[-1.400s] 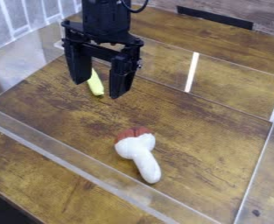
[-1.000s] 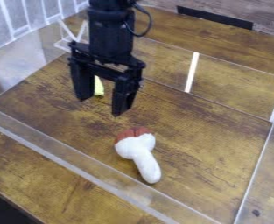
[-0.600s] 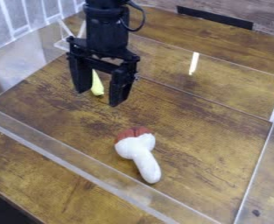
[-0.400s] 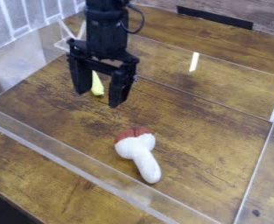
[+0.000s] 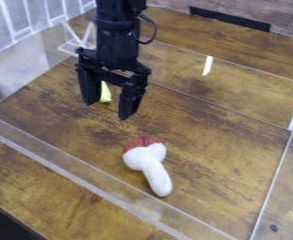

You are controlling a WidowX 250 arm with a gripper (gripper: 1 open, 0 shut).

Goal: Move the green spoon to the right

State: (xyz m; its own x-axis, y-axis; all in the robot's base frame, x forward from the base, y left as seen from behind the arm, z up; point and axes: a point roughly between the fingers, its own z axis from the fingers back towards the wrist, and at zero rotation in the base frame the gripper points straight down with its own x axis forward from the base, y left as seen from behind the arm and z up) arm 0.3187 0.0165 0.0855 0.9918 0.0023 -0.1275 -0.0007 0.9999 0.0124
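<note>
Peeking from behind the wide-open, seemingly unladen hand [image 5: 109, 101], the green spoon [image 5: 105, 93], partly hidden.

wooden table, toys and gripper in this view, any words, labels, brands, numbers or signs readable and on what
No text can be read: none shows on the wooden table, the white toy, the green spoon or the gripper.
</note>
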